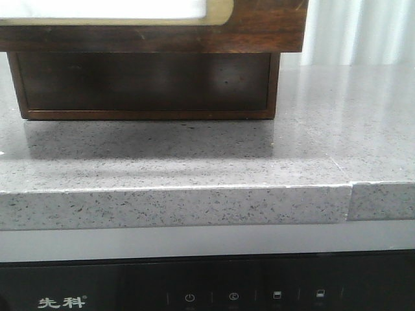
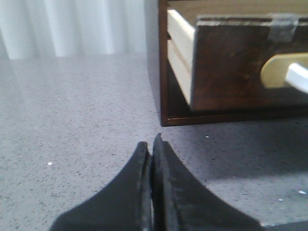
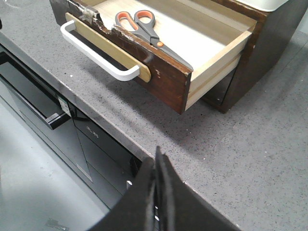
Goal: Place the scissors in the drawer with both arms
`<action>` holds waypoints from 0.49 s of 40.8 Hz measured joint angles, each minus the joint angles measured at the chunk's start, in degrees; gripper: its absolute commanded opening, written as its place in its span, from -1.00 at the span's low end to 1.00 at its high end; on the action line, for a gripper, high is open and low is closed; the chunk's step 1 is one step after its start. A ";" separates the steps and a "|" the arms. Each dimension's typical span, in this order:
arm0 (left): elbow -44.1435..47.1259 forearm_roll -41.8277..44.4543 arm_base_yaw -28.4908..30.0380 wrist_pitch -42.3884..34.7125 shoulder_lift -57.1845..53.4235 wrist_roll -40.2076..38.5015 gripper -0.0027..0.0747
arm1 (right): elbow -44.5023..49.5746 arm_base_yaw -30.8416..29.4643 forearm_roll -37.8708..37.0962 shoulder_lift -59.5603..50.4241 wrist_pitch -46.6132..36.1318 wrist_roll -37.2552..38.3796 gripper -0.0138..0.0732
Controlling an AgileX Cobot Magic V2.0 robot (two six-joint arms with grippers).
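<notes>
The small scissors with dark grey handles and orange-lined finger loops [image 3: 144, 26] lie flat on the pale wooden floor of the dark brown wooden drawer [image 3: 163, 77], which stands pulled out over the speckled grey stone countertop [image 3: 250, 144], its white bar handle [image 3: 96, 55] on the front. The black tapered left gripper [image 2: 151, 144] and the black tapered right gripper [image 3: 158, 156] each hang above the countertop with fingers pressed together, holding nothing.
</notes>
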 measured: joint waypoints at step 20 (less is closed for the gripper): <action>9.27 0.00 3.40 -9.46 -6.76 0.00 -0.98 | 0.00 0.00 0.00 0.00 0.20 0.00 -0.95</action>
